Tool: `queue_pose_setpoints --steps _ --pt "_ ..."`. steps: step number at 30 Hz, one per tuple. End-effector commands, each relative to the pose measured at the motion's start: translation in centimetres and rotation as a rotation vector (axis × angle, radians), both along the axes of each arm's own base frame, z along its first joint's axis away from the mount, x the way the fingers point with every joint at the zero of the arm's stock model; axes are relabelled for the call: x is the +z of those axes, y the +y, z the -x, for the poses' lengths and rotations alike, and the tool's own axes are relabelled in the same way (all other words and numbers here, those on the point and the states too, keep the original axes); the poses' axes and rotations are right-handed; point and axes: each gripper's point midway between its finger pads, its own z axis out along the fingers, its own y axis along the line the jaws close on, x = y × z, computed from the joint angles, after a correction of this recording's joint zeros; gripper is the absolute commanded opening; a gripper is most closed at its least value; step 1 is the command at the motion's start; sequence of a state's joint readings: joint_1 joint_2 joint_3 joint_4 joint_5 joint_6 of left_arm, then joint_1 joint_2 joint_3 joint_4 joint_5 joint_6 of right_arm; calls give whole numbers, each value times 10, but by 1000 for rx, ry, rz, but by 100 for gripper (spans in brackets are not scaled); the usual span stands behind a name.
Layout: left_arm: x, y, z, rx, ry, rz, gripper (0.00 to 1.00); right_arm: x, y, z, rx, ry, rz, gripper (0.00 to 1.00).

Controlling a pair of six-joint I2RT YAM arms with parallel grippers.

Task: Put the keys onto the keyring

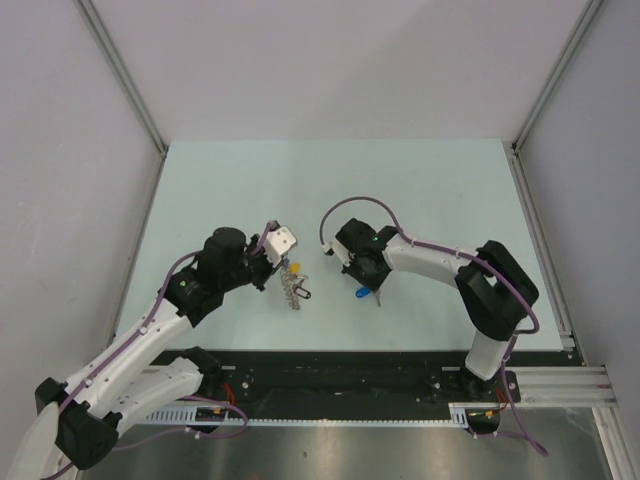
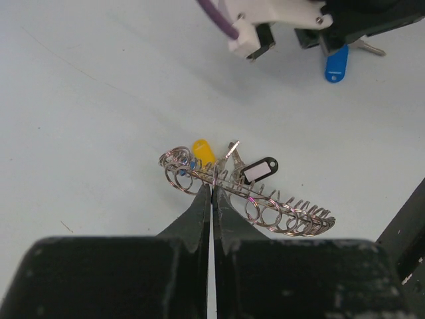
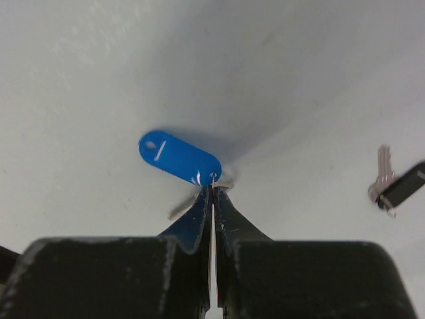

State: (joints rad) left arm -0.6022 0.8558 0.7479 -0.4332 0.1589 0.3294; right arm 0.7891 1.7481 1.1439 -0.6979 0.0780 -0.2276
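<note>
The keyring (image 2: 265, 203) is a long grey wire loop strung with many small rings, held up off the table near the centre (image 1: 292, 288). A yellow-headed key (image 2: 203, 151) and a black-headed key (image 2: 259, 170) with a white label hang on it. My left gripper (image 2: 212, 187) is shut on the ring's wire near its left end. My right gripper (image 3: 213, 190) is shut on the small ring of the blue-headed key (image 3: 179, 157), right of the keyring (image 1: 363, 294). A silver blade (image 3: 180, 211) shows beside the right fingers.
The pale table (image 1: 440, 190) has metal frame posts at its left and right sides. The black rail (image 1: 340, 375) with the arm bases runs along the near edge. In the right wrist view, the black-headed key (image 3: 405, 186) and a silver blade (image 3: 380, 178) lie at the far right.
</note>
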Motion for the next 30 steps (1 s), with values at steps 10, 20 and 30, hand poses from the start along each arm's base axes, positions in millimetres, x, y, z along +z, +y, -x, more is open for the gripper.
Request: queue_pose_setpoints --steps 10,20,30 --pt "16 -1 -5 14 -56 42 0 -4 51 -32 46 -91 -77 8" --pt "14 -2 -4 9 -48 41 0 24 61 -37 -8 -149 -173 22" --pt "12 -2 -5 13 -42 37 0 51 45 -36 -128 -226 -452 30"
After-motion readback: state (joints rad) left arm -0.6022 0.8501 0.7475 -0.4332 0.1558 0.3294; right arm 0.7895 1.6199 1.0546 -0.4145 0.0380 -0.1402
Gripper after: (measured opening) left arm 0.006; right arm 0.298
